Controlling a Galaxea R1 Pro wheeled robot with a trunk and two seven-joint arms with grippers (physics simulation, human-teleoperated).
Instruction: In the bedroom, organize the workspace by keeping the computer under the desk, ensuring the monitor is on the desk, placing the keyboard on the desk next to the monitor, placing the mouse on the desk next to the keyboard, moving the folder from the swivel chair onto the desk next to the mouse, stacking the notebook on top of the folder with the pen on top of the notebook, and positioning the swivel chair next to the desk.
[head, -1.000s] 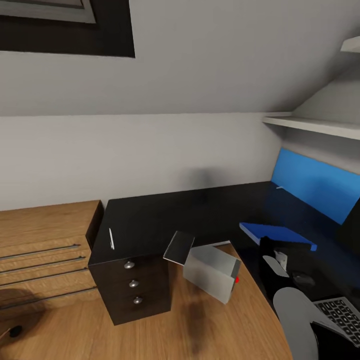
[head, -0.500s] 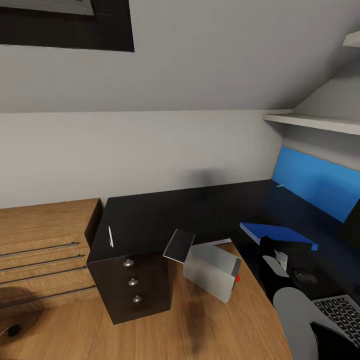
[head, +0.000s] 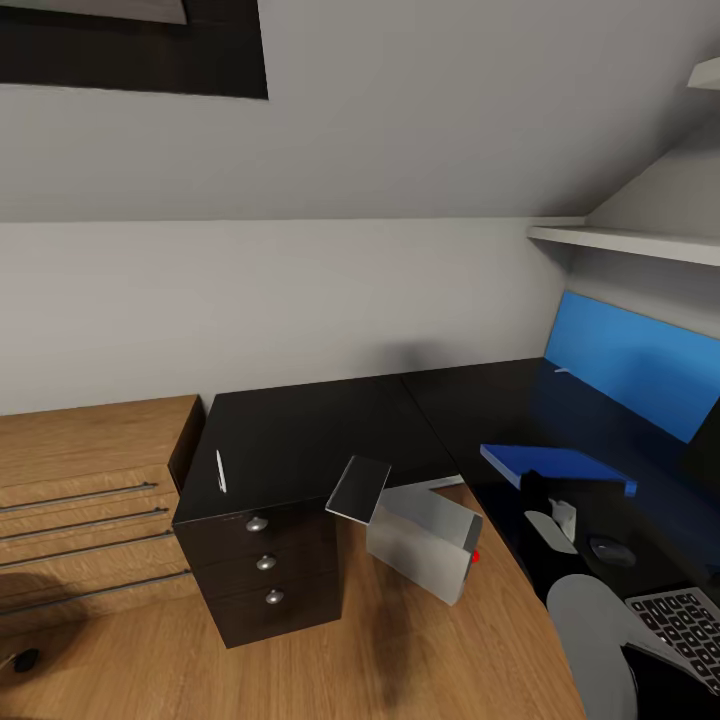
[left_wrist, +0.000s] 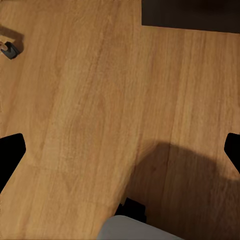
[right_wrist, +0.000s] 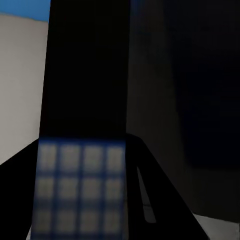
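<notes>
The black desk (head: 310, 440) wraps round the corner, with silver-knobbed drawers (head: 262, 562) at its left end. A thin white pen (head: 220, 471) lies on the top above the drawers. The dark grey notebook (head: 358, 489) tilts off the desk's front edge, beside the light grey computer (head: 425, 541), which stands askew on the floor. The blue folder (head: 555, 465) is held in my right gripper over the desk's right wing, with the mouse (head: 608, 549) and the keyboard (head: 685, 622) nearer me. My right arm (head: 588, 612) reaches over that wing; the folder's blurred grid sits close to its camera. My left gripper (left_wrist: 120, 150) hangs open over bare floor.
An oak dresser (head: 90, 500) with bar handles stands left of the desk. A blue back panel (head: 630, 365) and white shelves (head: 620, 240) line the right wall under the sloped ceiling. A small black caster (head: 25, 660) sits on the floor at the lower left.
The whole picture has shifted slightly as the camera moved. Nothing on the desk or the floor has changed place.
</notes>
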